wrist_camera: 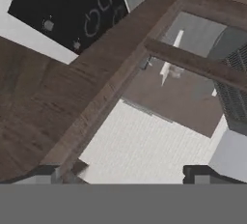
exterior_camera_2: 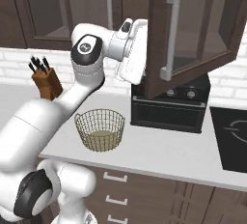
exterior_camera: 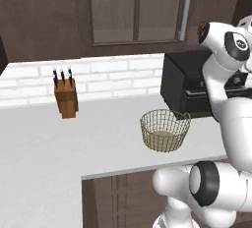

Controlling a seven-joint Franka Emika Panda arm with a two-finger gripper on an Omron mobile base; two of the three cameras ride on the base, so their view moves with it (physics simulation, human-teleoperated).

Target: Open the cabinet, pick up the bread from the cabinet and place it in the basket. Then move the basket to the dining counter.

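The cabinet [exterior_camera_2: 193, 30] door hangs open, its top cut off by the right base view's upper edge. The open door hides the gripper's fingers there. Inside the cabinet, through the hand view, small pale shapes are too blurred to identify.

The cabinet [exterior_camera_2: 193, 25] is dark brown wood with a visible grain, matt; its doors carry translucent glass panels and a smooth brushed-silver metal bar handle [exterior_camera_2: 170, 35]. The basket [exterior_camera: 165, 130] is open tan-gold wire mesh on a solid pale base. The table [exterior_camera: 44, 143] has a smooth, matt white top. The backsplash [exterior_camera: 113, 79] is white brick with shallow joints. The knife block [exterior_camera: 66, 99] is orange-brown wood. The oven [exterior_camera_2: 169, 107] is matt black.
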